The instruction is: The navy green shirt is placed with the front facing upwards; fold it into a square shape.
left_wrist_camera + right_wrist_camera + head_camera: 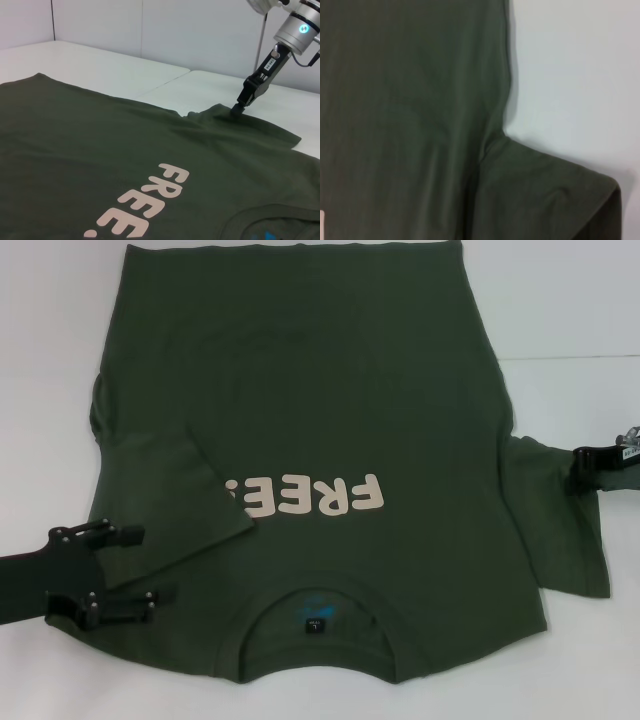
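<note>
Head view: the navy green shirt [330, 420] lies flat, front up, on a white tabletop [570, 300], collar nearest the robot and cream "FREE!" lettering [305, 497] across the chest. One sleeve is already folded inward over the chest, its corner covering the end of the lettering. The left gripper [125, 568] sits at that folded sleeve's edge, its fingers spread apart with cloth lying between and beneath them — nothing looks pinched. The right gripper [580, 462] is at the other sleeve [565, 530], which is still spread outward; its fingers look closed onto the sleeve's outer edge.

Left wrist view: across the shirt, the right gripper's tips [236, 108] press into the far sleeve, and the cloth bunches into a small raised peak right at them — it appears to be pinched.

Right wrist view: only the shirt's side seam, armpit and sleeve show below; no fingers.

The fabric looks light, soft and limp — likely to sag and wrinkle, so hems and sleeve edges are the sensible holds. No containers are visible.
</note>
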